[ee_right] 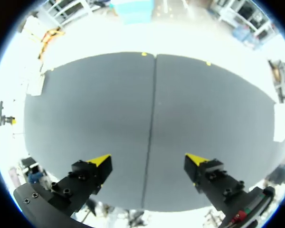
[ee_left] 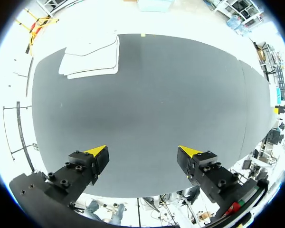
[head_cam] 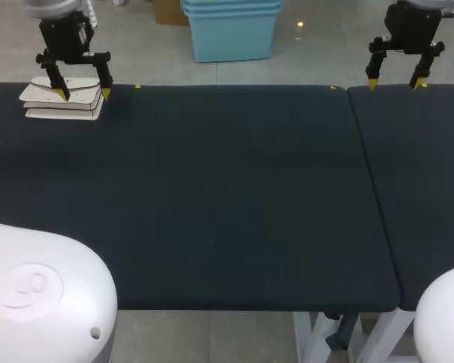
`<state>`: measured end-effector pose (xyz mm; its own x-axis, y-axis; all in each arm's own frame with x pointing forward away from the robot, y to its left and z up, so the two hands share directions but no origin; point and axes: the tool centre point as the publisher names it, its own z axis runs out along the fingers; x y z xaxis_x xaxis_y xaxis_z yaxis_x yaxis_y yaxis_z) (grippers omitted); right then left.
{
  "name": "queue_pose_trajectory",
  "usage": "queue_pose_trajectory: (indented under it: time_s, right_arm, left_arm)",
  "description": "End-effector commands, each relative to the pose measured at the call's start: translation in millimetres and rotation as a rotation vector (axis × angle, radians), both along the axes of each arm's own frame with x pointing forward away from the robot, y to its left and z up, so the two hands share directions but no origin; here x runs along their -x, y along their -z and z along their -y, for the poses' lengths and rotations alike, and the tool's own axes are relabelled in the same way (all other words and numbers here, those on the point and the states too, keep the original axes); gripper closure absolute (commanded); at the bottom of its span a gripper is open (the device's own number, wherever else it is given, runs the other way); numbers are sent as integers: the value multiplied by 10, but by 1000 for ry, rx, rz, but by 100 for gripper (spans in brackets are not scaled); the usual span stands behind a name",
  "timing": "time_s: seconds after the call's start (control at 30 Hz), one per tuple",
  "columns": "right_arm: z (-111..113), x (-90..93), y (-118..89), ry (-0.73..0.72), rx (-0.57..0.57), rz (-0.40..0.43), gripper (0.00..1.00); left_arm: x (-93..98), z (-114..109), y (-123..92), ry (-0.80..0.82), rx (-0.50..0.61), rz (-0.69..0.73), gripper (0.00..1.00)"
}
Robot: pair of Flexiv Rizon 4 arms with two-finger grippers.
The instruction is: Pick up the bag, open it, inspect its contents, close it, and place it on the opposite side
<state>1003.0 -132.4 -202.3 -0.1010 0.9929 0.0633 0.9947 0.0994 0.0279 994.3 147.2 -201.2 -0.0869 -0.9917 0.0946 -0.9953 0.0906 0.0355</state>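
Note:
A flat white bag with a folded flap lies at the far left corner of the dark table. My left gripper hangs open above the table with nothing between its fingers, and its yellow tips overlap the bag in the head view. The left wrist view shows that the bag is well ahead of the left gripper and apart from it. At the far right, over the table's back edge, my right gripper is open and empty. The right wrist view has only bare table ahead of the right gripper.
A seam runs front to back where the two dark table sections meet, right of the middle. Small yellow marks sit on the back edge. The table's front edge runs along the near side.

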Motion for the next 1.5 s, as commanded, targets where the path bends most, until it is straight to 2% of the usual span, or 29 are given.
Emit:
queue_pose_trajectory:
  time_s: [0.03,0.13,0.3,0.57,0.73,0.8,0.93,1.13,1.3,1.37,1.5]
  right_arm:
    - [6,133,84,-305,-221,69,0]
    - [-65,208,148,-447,-235,98,0]
    - [-236,322,224,-644,-239,192,0]
    - [-524,503,310,-846,-265,345,0]
    - [-691,575,425,-886,-232,395,0]
    - [-732,568,524,-851,-226,361,0]
    - [-732,568,524,-851,-226,361,0]
    - [-732,568,524,-851,-226,361,0]
    - [-732,568,524,-851,-226,361,0]
    - [-836,594,548,-928,-243,408,0]
    - [-982,624,675,-980,-264,491,0]
  left_arm:
    - [-43,-309,38,57,201,-38,0]
    - [-52,-489,52,70,265,-47,0]
    - [-80,-728,102,77,353,-39,0]
    - [-133,-1020,157,75,447,-40,0]
    - [-175,-1191,196,54,483,-44,0]
    - [-186,-1250,212,52,486,-43,0]
    - [-247,-1396,239,49,492,-28,0]
    - [-486,-1647,291,61,477,28,0]
    - [-702,-1844,352,64,514,42,0]
    - [-777,-1923,381,52,509,41,0]
    - [-926,-2075,429,56,514,47,0]
